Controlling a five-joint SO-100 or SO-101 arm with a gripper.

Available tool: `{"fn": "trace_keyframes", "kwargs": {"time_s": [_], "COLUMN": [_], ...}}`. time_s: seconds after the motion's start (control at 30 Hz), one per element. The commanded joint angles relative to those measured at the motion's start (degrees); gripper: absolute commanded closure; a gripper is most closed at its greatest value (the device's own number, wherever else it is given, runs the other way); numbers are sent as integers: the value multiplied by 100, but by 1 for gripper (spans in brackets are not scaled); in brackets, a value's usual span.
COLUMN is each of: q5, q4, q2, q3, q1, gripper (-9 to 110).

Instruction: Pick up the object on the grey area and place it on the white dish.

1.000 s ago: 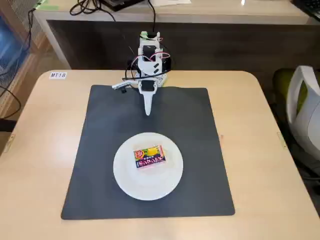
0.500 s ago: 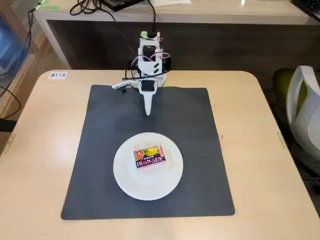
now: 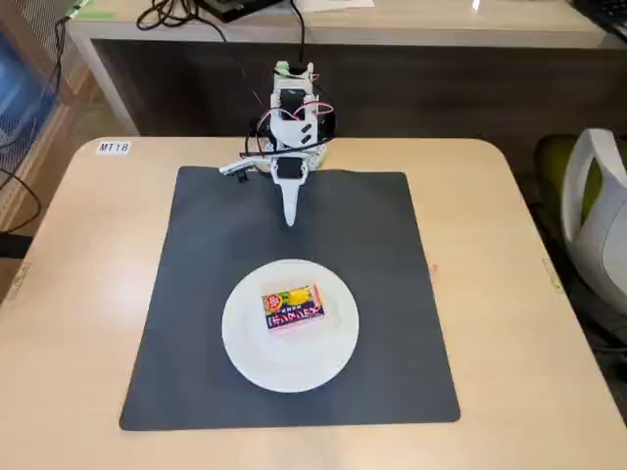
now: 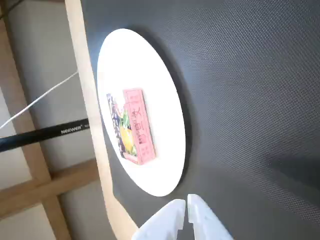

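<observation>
Nothing moved, object (image 3: 293, 306) on white dish (image 3: 250, 352), claw (image 3: 290, 219) closed, apart

Box (image 4: 131, 126) lies on white dish (image 4: 165, 150); end effector (image 4: 186, 207) closed, apart.

Print on the object (image 3: 293, 306) was too small to read in the fixed view, and skewed and blurry in the wrist view. The gripper (image 4: 186, 205) got cut off by the wrist view's bottom edge — only the tips showed. Chair (image 3: 600, 220) on the right was cropped too.
</observation>
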Motion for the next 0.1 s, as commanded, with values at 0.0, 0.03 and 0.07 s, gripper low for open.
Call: {"fn": "trace_keyframes", "kwargs": {"time_s": [0.0,0.03,0.07], "q5": [-53,-53,-53], "q4": [-70,-70,-70], "q2": [141,141,141], "q3": [439,439,439], "q1": [-62,-62,-62], "gripper": [101,101,101]}}
